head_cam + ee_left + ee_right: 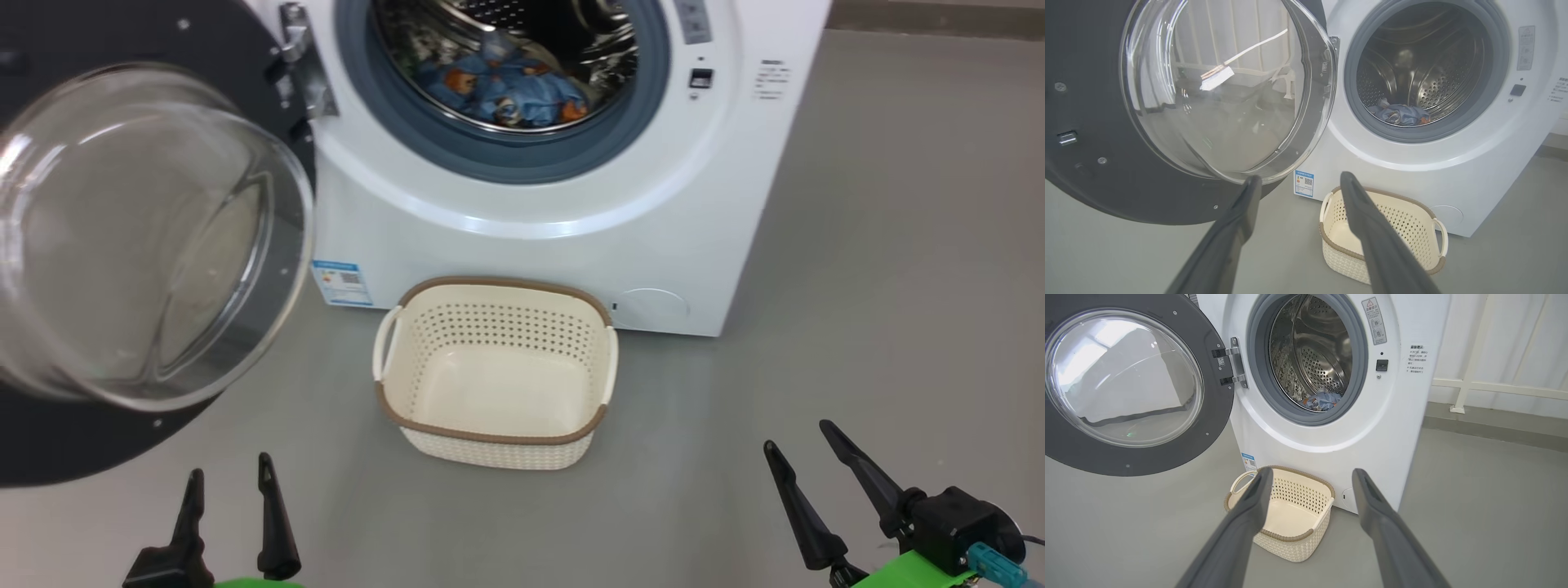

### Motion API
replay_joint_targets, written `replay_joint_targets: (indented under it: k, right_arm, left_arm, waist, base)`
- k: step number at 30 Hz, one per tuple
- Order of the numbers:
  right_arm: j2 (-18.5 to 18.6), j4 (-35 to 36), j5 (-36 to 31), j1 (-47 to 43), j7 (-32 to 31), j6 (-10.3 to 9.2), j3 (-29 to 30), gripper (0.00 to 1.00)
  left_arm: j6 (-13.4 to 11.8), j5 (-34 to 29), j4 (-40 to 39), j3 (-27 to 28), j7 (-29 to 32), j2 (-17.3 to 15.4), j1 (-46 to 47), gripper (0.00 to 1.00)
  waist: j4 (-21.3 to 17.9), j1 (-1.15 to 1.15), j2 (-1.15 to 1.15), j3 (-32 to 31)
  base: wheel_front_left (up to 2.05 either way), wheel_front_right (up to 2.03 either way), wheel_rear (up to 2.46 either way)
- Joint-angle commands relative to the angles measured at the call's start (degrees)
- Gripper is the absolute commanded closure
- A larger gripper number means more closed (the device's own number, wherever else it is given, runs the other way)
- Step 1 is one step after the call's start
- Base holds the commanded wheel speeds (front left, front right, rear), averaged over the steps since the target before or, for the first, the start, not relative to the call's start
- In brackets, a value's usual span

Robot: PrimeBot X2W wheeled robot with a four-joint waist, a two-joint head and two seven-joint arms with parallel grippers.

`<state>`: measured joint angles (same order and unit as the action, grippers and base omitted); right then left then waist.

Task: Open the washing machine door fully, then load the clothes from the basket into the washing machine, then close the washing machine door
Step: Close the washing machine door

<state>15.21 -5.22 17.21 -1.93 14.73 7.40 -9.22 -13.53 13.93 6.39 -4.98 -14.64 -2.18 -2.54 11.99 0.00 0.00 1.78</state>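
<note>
The left gripper (230, 467) at 7 o'clock and right gripper (797, 435) at 5 o'clock are hanging wide open, holding nothing. The clothes (506, 91) are lying in the drum (424, 28) at 12 o'clock, the basket (498, 439) sitting at its 6 o'clock.

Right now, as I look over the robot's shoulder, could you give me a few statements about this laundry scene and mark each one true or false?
1. The basket stands on the floor in front of the washing machine. True.
2. The washing machine door is shut. False: it stands wide open.
3. The left pincer and the right pincer are both open and hold nothing. True.
4. The clothes are in the basket. False: they lie in the drum; the basket is empty.
</note>
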Motion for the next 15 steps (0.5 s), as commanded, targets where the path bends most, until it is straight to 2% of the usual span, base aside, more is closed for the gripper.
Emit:
replay_joint_targets:
  k: [1,15]
  right_arm:
    - [1.2,1.6,-0.6,2.4,0.3,0.09,-1.3,0.0]
    - [2.3,2.2,-0.7,4.2,0.3,0.09,-2.1,0.0]
  left_arm:
    - [-0.2,0.0,-1.8,1.9,-0.4,-0.7,0.6,0.0]
    - [-1.4,1.2,-3.2,1.4,-0.4,-0.7,0.4,0.0]
  waist:
    - [2.6,0.0,0.0,-0.1]
    - [8.7,0.0,0.0,1.0]
  base:
    - [0.0,0.0,0.0]
    - [0.0,0.0,0.0]
